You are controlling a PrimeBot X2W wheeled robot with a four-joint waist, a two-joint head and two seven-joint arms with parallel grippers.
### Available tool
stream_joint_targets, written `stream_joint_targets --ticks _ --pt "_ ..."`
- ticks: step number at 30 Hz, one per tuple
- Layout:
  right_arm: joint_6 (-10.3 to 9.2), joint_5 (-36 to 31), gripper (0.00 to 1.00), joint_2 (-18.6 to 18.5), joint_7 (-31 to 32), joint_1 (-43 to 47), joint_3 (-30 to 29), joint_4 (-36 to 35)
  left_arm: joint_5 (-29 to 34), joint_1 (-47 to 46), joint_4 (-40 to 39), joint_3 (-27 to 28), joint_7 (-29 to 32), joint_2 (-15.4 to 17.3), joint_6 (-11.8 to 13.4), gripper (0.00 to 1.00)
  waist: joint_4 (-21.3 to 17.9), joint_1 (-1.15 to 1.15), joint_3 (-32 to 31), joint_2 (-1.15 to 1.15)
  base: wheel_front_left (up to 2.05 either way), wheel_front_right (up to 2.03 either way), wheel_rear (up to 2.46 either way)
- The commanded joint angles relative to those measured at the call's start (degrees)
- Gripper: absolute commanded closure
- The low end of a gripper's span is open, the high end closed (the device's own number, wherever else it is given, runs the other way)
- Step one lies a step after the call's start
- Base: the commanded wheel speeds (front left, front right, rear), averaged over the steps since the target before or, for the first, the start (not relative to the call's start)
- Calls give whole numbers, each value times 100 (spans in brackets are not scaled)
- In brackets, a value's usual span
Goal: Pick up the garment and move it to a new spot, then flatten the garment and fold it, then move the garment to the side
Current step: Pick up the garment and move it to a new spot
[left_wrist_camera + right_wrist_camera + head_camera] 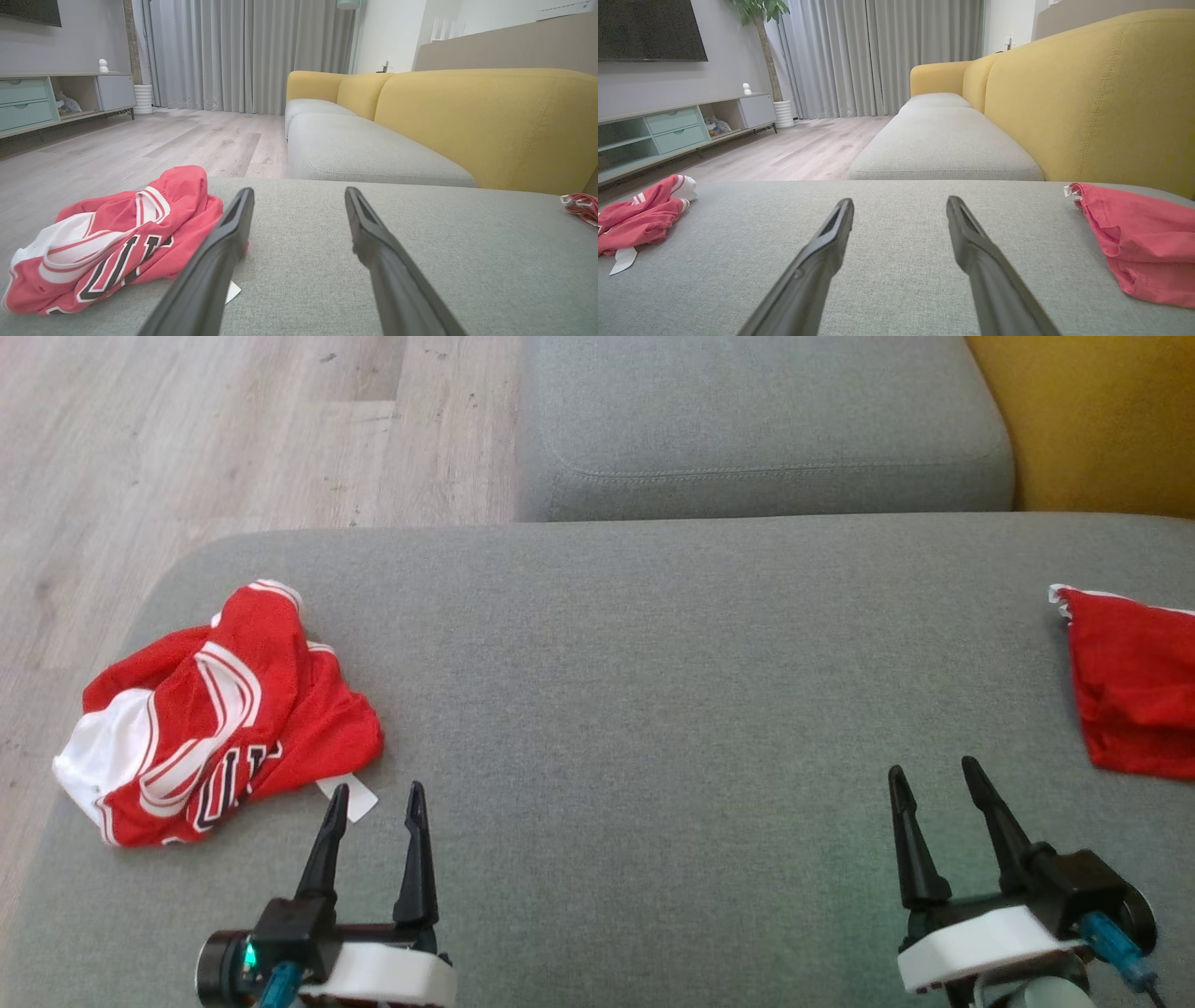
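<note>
Over the cushion (653, 663), left gripper (378, 788) and right gripper (934, 765): jaws wide, empty.

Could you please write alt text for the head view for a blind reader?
A crumpled red-and-white jersey lies on a grey cushion near the open left gripper. The open right gripper is empty, with another red garment at the right edge.
</note>
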Motion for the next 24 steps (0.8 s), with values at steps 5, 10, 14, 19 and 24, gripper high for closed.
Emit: stream_joint_targets --ticks 5,10,14,19,24 --pt "-4 52 0 -24 -62 -111 96 -183 43 -236 -154 260 -25 -2 40 0 74 0 47 0 0 0 0" --pt "-4 100 0 -24 -62 -106 46 -194 60 -336 -185 272 -25 -2 43 0 437 0 170 0 0 0 0" --pt "-4 108 0 -23 -62 -148 -78 -219 84 -394 -293 356 -25 -2 68 0 1176 0 358 0 0 0 0" --pt "-4 24 0 -23 -62 -288 -218 -213 88 -354 -416 583 -25 -2 122 0 1955 0 598 0 0 0 0" --pt "-4 -162 0 -50 -62 -546 -357 -262 56 -490 -536 853 -25 -2 133 0 2451 0 1036 0 0 0 0"
